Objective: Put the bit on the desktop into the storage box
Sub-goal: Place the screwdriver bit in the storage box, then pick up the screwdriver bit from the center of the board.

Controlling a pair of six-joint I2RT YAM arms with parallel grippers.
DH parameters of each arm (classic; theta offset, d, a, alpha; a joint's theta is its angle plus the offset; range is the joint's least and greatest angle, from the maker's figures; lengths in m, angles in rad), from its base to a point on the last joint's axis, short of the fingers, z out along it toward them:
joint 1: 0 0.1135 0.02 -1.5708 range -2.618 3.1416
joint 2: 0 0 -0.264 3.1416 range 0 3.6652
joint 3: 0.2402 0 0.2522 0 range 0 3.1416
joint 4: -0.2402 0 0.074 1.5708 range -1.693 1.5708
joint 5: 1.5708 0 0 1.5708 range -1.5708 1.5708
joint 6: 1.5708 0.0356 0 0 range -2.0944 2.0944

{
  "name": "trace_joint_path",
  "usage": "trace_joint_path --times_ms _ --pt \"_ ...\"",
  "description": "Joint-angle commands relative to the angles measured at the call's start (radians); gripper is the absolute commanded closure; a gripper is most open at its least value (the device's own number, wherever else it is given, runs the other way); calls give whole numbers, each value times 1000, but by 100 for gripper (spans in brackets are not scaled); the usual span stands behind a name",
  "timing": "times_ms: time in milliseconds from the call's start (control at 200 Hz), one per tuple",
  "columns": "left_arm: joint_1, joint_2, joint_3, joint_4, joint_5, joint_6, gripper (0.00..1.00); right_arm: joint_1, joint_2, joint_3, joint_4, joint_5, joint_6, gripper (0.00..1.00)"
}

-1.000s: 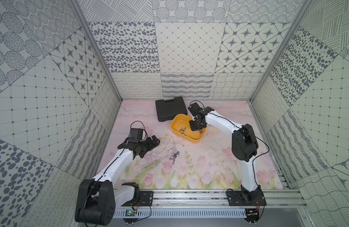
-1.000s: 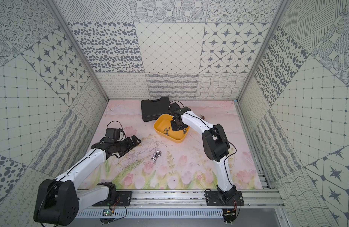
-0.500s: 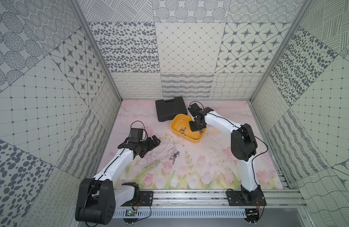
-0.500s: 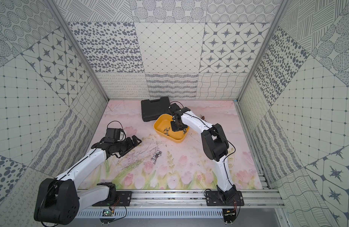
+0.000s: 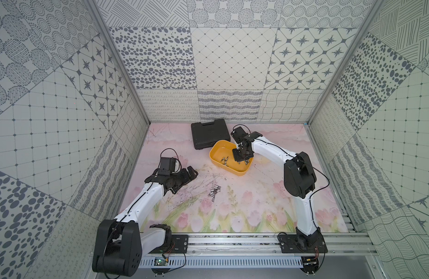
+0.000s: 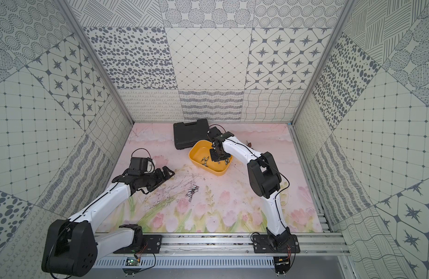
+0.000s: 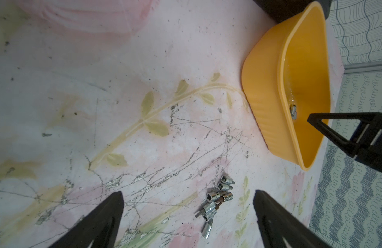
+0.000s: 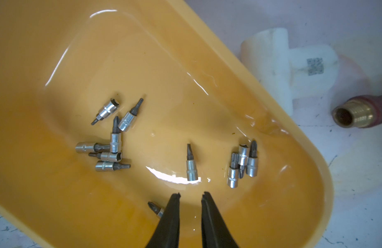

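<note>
The storage box (image 5: 219,148) is yellow. The bits (image 5: 214,190) are shiny silver. The case (image 5: 207,135) is black. The desk (image 5: 257,200) is pink with painted tulips.

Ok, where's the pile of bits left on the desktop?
In both top views the pile of bits lies mid-table on the mat, just toward the robot from the storage box and right of the open left hand.

No legible text; blurred QR-style code (image 8: 315,66) on white plastic fitting (image 8: 271,70)
</note>
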Motion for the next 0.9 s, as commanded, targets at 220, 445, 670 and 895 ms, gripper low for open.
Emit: trace_joint_path --times_ms 220,445,670,895 --pt "-51 -26 59 -62 57 97 1 -1 -97 -15 0 8 -20 64" --pt "-180 -35 110 -179 -4 127 6 -3 -228 -79 1 89 -52 55" --pt "-331 -54 150 -300 -129 102 10 -7 -395 -183 14 217 -57 38" --pt "-485 -15 196 -381 -226 74 14 -22 -555 -309 45 312 -47 19"
